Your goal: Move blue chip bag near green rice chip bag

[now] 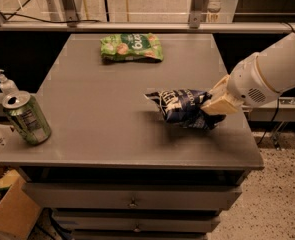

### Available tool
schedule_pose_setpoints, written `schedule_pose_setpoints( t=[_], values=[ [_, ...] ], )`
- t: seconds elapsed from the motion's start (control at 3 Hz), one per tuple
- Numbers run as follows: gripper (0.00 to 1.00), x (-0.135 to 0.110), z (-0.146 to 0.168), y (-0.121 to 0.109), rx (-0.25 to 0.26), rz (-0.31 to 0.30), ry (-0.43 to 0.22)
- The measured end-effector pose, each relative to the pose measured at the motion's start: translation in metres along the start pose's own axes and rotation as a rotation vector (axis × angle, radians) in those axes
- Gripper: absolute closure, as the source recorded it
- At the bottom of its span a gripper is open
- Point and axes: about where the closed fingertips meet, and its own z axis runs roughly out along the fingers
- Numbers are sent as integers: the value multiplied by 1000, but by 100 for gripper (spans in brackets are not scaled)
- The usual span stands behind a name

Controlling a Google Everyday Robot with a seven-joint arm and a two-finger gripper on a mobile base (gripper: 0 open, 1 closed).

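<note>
Gripper (211, 105) at right side of table (97, 114), nr front-right corner, arm coming in over right edge. Jaws closed down on right end of blue bag (182, 106). Foil is bunched there, so the hold looks like a pinch on the crimped end, not on the body. Bag sits btwn centre and right edge, closer to front edge than back. Its left end sticks out twd table centre; shadow under it suggests it's tipped up or barely off the top, can't tell which. Green bag (132, 47) lies flat nr back edge, abt mid-width, a bit left, well apart from blue bag. Step in hand, as I read it: carry blue bag diag. twd back edge & left. To do it well: get a clear lift first so the loose end doesn't scrape & twist out of the pinch. Foil is prob. slick + crinkly and contents will shift, so go slow, no jerks. Tabletop btwn the two bags is bare, no detour needed. Aim for a spot just in front of or beside green bag, w/o landing on it or shoving it twd back edge. Lower till bag rests, then release; no drop from height. Can (27, 118) at front-left corner & pump bottle (6, 83) just off left edge are far from route, ignore.
</note>
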Motion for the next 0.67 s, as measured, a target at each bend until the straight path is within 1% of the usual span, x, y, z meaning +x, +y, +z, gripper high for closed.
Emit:
schedule_pose_setpoints(
  t=[0.33,0.67],
  values=[
    [100,-17,-20,-21,53,17,-57],
    [100,-42,-52,-50,125,35,-130]
  ],
)
